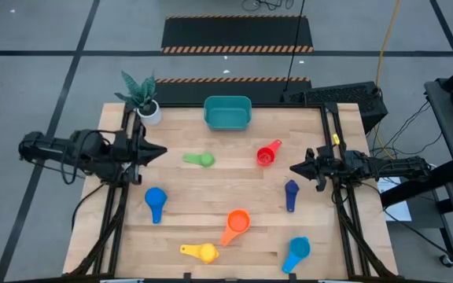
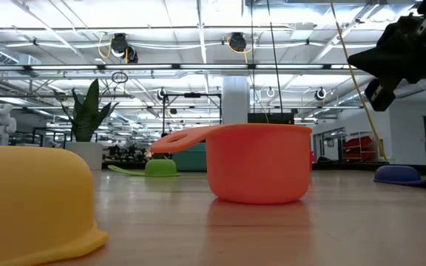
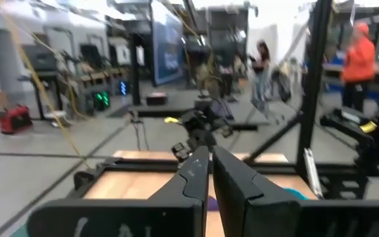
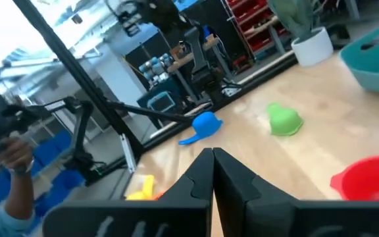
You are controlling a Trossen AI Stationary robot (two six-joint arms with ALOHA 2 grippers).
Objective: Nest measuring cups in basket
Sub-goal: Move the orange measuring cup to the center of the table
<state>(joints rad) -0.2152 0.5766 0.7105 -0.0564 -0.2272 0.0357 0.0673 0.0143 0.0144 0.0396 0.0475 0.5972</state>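
Observation:
Several measuring cups lie scattered on the wooden table: green, red, blue, navy, orange, yellow and light blue. The orange cup stands on its base. The yellow cup lies mouth down. The teal basket stands at the far edge with nothing in it. My left gripper is shut at the table's left edge, above the table and pointing level. My right gripper is shut at the right edge, between the red and navy cups, touching neither.
A small white pot with a plant stands at the far left corner beside the basket. Arm frames run along the table's left and right edges. People stand in the room beyond the table, one in orange.

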